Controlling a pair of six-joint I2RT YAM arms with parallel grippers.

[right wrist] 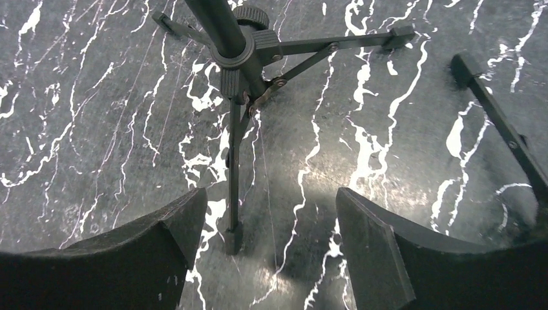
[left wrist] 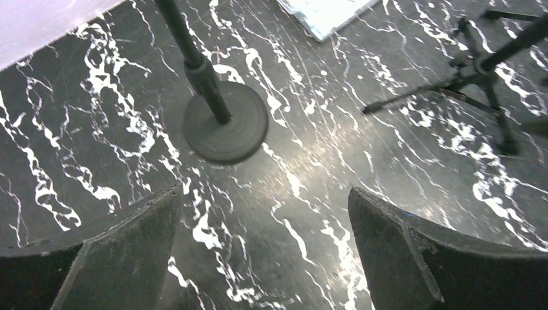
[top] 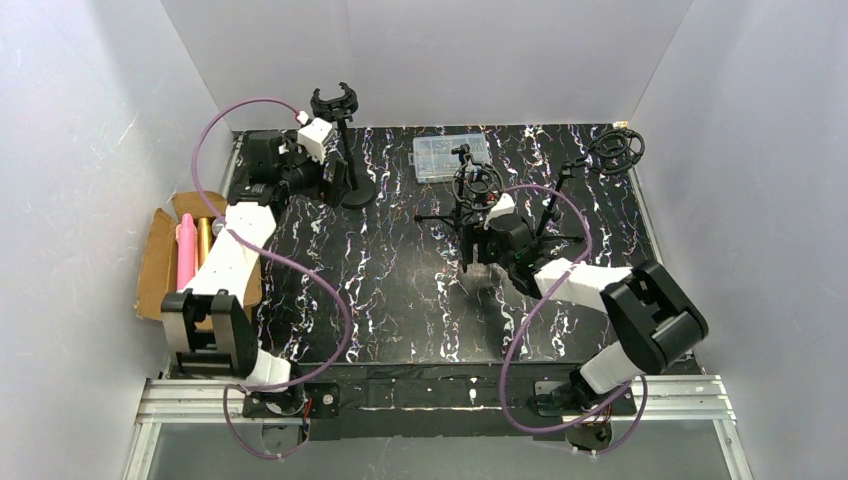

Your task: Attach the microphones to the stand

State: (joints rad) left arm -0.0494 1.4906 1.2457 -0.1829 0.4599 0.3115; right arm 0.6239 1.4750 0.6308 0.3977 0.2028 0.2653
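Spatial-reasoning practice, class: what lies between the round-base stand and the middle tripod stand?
Only bare table between the round-base stand and the middle tripod stand, as the overhead view shows; the clear plastic case sits farther back.

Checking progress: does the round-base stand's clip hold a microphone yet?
No, the clip atop the round-base stand is empty; the pink microphone lies in the cardboard box.

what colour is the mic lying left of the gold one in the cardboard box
The microphone is pink, best seen in the top external view.
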